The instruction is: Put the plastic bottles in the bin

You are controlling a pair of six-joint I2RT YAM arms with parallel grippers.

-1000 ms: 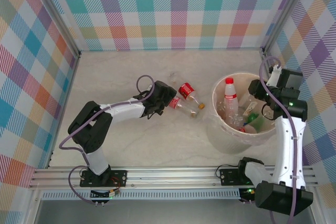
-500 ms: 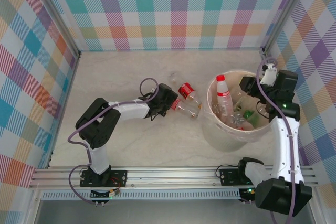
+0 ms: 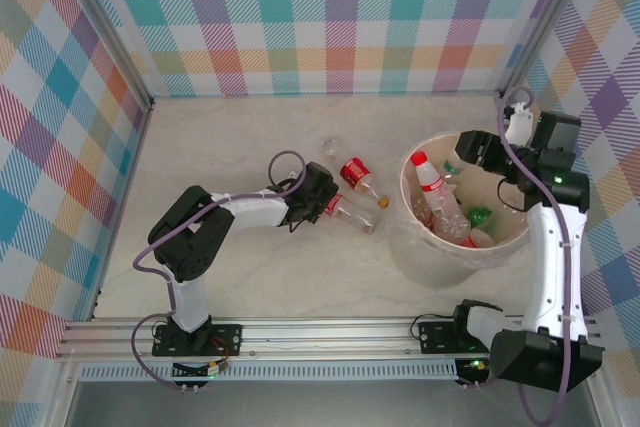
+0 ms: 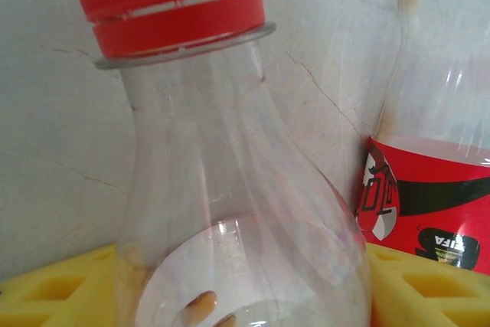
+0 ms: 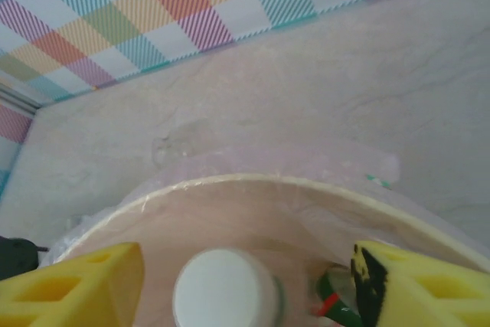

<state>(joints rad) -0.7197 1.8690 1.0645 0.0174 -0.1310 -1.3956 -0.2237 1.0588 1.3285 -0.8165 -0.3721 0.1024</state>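
The left pincer lies low at the middle of the surface. Its yellow pads flank a clear red-capped bottle, close on both sides; whether they grip it cannot be told. A red-labelled bottle lies just beside it. The bin stands by the right edge, with several bottles inside. The right pincer hangs over the bin's far rim, jaws wide and empty.
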